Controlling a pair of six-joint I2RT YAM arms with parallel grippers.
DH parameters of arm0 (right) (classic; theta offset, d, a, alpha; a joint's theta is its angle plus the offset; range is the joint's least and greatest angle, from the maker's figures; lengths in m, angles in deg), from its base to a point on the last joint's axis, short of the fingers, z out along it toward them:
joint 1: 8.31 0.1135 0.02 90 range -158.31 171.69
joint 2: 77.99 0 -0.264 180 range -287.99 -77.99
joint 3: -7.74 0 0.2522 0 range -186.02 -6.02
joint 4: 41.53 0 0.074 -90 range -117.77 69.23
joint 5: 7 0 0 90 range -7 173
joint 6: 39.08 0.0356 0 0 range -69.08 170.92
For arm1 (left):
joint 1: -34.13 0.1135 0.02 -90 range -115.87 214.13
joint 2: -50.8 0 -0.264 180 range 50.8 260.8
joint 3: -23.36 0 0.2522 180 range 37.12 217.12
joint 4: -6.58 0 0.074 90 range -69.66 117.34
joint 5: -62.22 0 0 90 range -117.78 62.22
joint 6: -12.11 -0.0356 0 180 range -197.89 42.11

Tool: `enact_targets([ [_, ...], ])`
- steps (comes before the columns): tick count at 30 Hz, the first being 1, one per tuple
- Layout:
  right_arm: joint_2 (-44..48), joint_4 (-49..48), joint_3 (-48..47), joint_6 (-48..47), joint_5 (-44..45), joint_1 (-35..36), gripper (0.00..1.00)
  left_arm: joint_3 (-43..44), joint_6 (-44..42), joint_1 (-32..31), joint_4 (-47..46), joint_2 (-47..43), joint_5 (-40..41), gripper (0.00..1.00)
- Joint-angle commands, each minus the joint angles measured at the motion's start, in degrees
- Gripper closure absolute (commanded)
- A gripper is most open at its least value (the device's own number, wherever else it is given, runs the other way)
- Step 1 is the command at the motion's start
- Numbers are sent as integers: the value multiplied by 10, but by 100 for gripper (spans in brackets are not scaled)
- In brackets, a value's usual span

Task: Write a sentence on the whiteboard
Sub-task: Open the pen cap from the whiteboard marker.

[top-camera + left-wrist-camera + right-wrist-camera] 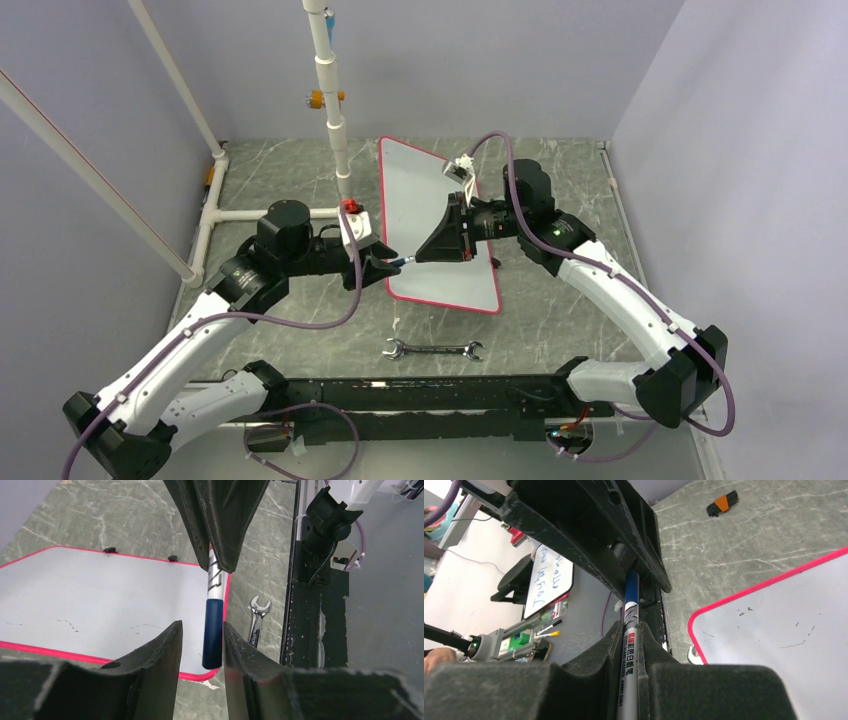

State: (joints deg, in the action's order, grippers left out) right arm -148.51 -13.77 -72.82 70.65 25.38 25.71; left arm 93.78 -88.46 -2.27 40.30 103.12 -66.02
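The whiteboard point(430, 215), white with a red-pink rim, lies in the middle of the table; in the left wrist view the whiteboard point(90, 595) shows only faint specks. The sentence is not written yet. My right gripper point(422, 255) is shut on a silver marker point(630, 650) and holds it level over the board's near-left corner. The marker's blue cap point(213, 635) sits between the fingers of my left gripper point(201, 630). It touches the right finger, with a gap to the left one. The left gripper point(388, 262) is open around the cap.
A steel wrench point(433, 349) lies on the table in front of the board, near the black base rail point(420, 395). A white pipe frame point(335, 120) stands at the back left. A small orange and black clip point(722, 503) lies on the table to the left of the board.
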Motion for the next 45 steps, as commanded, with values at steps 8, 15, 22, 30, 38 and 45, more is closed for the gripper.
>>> enact_targets([
  [8, 0, -34, 9, -9, -13, 5, 100, 13, 7, 2, -10, 26, -42, 100],
  [15, 0, -24, 18, -17, 2, 5, 100, -2, -9, 2, -12, 4, -28, 100],
  [22, 18, -36, 39, -1, -6, -19, 100, -5, -32, 2, 11, -8, 2, 100],
  [30, 53, -40, 53, 2, -27, -63, 100, -9, -40, 3, 22, -25, 40, 100],
  [38, 83, -70, 80, 22, -30, -108, 100, -12, -34, 3, 26, -30, 82, 100],
  [45, 76, -29, 73, 19, 115, -124, 100, -29, 86, 3, 46, -39, 293, 100],
])
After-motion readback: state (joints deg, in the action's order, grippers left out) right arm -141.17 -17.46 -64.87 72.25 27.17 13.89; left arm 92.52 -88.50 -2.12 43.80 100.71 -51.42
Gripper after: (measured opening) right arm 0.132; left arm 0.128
